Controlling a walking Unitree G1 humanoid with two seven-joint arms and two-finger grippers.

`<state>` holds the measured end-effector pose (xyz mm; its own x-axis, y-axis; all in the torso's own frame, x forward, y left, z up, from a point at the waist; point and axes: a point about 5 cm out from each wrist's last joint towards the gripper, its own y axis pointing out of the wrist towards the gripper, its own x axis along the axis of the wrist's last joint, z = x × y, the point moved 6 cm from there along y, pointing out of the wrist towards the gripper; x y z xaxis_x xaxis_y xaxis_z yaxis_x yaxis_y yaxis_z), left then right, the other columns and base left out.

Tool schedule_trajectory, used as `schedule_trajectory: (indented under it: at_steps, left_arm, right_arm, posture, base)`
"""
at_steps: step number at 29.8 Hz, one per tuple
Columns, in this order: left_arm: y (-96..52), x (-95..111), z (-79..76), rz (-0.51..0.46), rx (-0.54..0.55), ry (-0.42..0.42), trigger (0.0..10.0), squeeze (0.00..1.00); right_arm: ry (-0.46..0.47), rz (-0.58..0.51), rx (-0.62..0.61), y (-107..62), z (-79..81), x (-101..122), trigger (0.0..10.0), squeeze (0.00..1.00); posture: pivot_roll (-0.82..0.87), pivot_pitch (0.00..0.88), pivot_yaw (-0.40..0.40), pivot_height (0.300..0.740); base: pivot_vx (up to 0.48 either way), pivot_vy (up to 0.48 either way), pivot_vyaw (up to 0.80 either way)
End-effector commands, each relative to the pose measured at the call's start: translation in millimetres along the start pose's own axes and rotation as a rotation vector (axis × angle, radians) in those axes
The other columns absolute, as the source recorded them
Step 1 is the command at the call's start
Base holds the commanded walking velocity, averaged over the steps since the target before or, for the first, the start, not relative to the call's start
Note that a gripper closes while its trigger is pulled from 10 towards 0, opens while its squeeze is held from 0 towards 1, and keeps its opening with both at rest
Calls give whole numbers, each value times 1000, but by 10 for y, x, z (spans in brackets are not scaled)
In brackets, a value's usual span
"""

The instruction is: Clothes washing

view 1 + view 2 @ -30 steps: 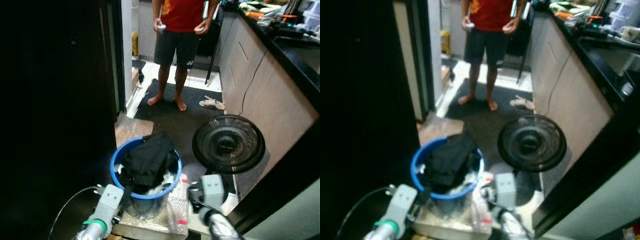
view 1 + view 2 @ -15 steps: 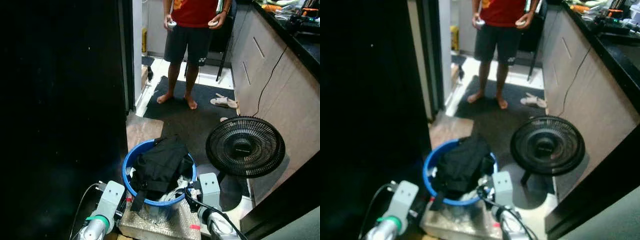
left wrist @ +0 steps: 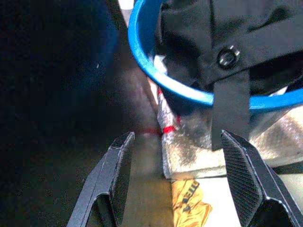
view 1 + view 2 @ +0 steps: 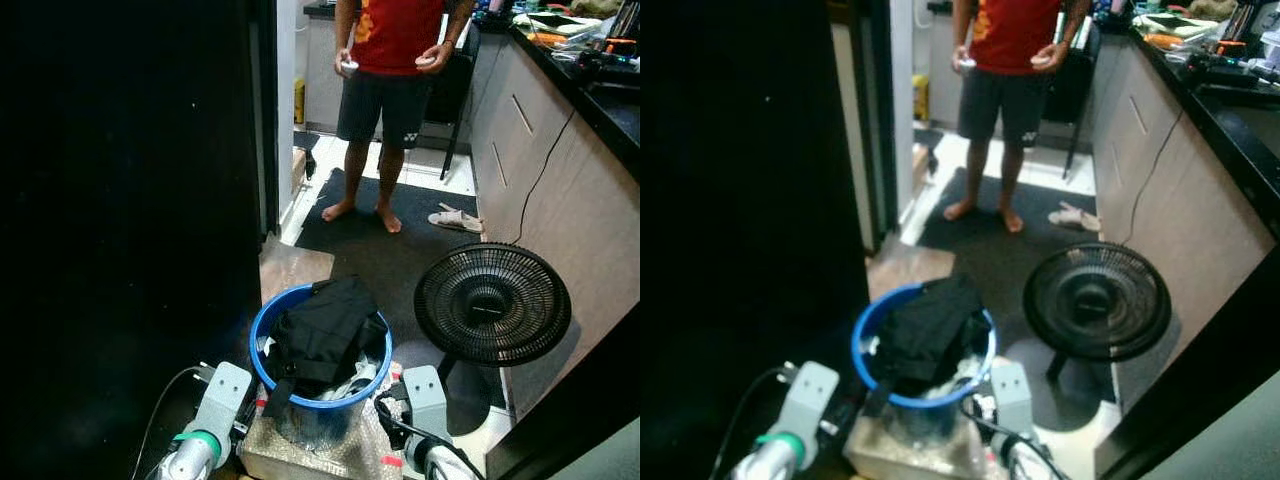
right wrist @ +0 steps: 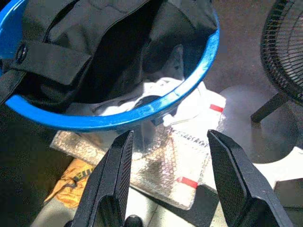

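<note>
While both arms reach low toward the floor, the left tool [image 3: 173, 182] hangs with its two black fingers spread apart, holding nothing, just short of the round blue plastic laundry basket [image 4: 262, 330], whose rim lies directly ahead of its fingertips. Right tool [image 5: 170, 179]: fingers likewise parted and empty, poised just beside the basket's opposite side. Basket contents: a crumpled black garment [image 4: 325, 325] heaped above the rim, one black strap with a snap button [image 3: 228, 57] hanging over the rim toward the left tool; white fabric [image 5: 142, 94] beneath the garment. Support: a flat silvery bubble-wrap parcel with red tape marks [image 5: 182, 161], lying under the basket and beneath both tools; a crumpled yellow wrapper [image 3: 191, 205] lies near the left tool's fingers. Beyond the right tool: a black round floor fan [image 4: 492, 303] on a stand, well apart from the basket. Farther ahead: a barefoot person in red shirt and dark shorts [image 4: 385, 70] standing on a dark floor mat [image 4: 400, 240], with pale sandals [image 4: 455, 219] beside the wood-front cabinets [image 4: 560, 200].
</note>
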<state>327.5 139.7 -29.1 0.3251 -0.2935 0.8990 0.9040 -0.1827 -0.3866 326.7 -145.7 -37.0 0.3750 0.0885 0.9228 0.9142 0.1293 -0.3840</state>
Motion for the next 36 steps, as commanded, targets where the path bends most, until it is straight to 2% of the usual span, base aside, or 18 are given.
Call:
schedule_trajectory:
  at_steps: [1,3,6,8,10,11,13,21,28,36]
  left_arm:
    - [95,343,-114,-102,-32,-13,10000,0]
    - [95,343,-114,-102,-32,-13,10000,0]
    - [196,934,-266,-259,-71,-21,10000,0]
    - [196,934,-266,-259,-71,-21,10000,0]
    - [210,1190,-339,-325,-91,-25,10000,0]
    - [210,1190,-339,-325,-91,-25,10000,0]
    - [200,1385,-364,-379,-91,-41,10000,0]
    - [173,1489,-349,-414,-80,-51,10000,0]
    - [128,1494,-268,-429,-58,-41,10000,0]
    - [118,1492,-247,-418,-55,-51,10000,0]
  right_arm:
    - [-29,-116,-23,75,-63,333,10000,0]
    - [-29,-116,-23,75,-63,333,10000,0]
    - [-4,-324,-73,152,-219,986,10000,0]
    - [-4,-324,-73,152,-219,986,10000,0]
    - [3,-401,-83,155,-270,1240,10000,0]
    - [3,-401,-83,155,-270,1240,10000,0]
    - [6,-469,-78,138,-257,1440,10000,0]
    - [12,-514,-61,113,-178,1540,10000,0]
    - [5,-480,-51,132,-136,1458,10000,0]
    - [30,-471,-73,128,-206,1451,10000,0]
  posture:
    - [13,21,10,740]
    - [13,21,10,740]
    - [6,22,13,740]
    - [6,22,13,740]
    - [-6,19,18,740]
    - [-6,19,18,740]
    - [-12,18,21,740]
    - [-11,17,20,740]
    - [0,17,18,740]
    - [-2,17,20,740]
  base:
    - [0,0,0]
    - [0,0,0]
    - [0,0,0]
    - [0,0,0]
    - [0,0,0]
    - [0,0,0]
    - [0,0,0]
    - [0,0,0]
    - [393,0,0]
    - [459,0,-800]
